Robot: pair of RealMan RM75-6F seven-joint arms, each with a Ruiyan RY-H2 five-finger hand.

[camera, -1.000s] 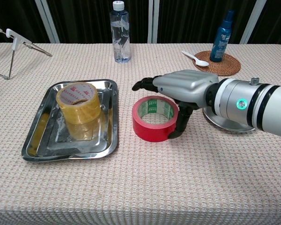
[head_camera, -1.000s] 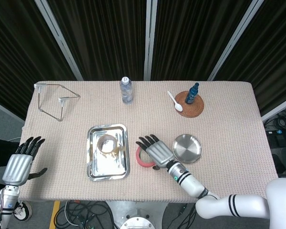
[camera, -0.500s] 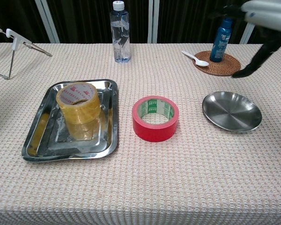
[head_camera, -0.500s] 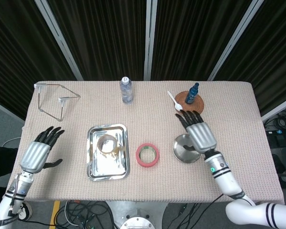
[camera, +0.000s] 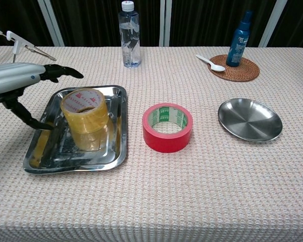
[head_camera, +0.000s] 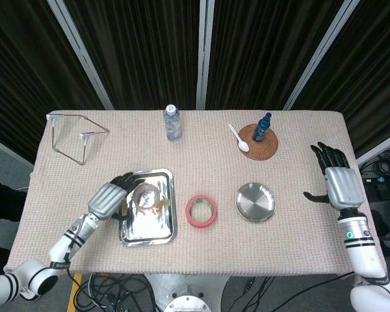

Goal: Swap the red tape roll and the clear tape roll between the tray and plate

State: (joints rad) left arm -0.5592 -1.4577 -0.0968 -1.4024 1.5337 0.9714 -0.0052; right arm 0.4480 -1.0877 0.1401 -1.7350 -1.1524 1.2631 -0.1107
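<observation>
Your left hand hangs at the left edge of the tray, fingers spread wide to the left of the clear tape roll and thumb dropped beside it, holding nothing. That pose looks like a set-up to grasp the roll from its left side. The roll stands on its flat side in the tray, which suits that grasp. The red tape roll sits on the table between tray and plate, probably parked there so the plate stays bare for the clear roll. Your right hand is open with fingers apart, over the table near its right edge, well clear of the plate.
</observation>
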